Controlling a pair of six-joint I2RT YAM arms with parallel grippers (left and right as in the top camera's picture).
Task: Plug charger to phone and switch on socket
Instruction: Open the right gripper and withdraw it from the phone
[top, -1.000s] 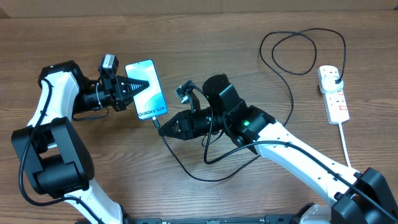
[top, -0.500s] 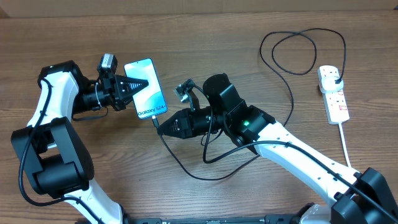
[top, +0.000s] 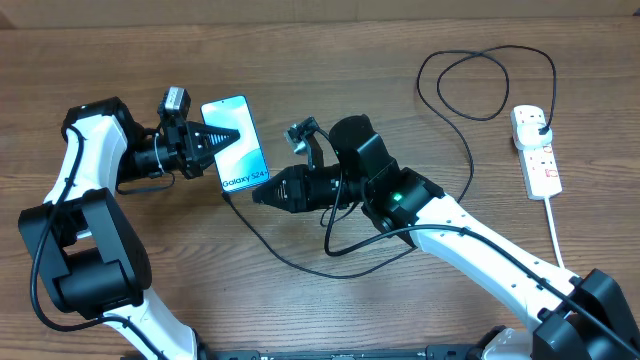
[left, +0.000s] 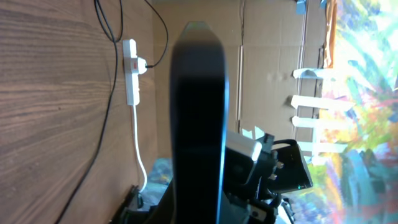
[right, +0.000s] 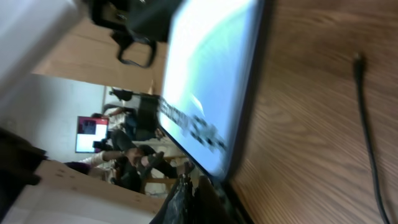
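The phone (top: 237, 143), its light-blue screen lit, is held off the table with my left gripper (top: 222, 136) shut on its long edge. The left wrist view shows it edge-on as a dark slab (left: 199, 112). My right gripper (top: 257, 194) is shut on nothing and sits against the phone's bottom edge. In the right wrist view the black charger's tip lies on the table, away from the phone. The socket (top: 537, 152) lies far right with the white plug (top: 541, 125) in it.
Charger slack loops on the table below my right arm (top: 300, 265) and again behind the socket (top: 490, 80). The socket's thick white cord (top: 556, 235) runs toward the front right edge. A cardboard wall (top: 320, 8) closes the back of the table.
My right gripper has moved up slightly without the connector, from below the phone to its bottom edge. The cable slack swung left. The left gripper and phone barely moved.
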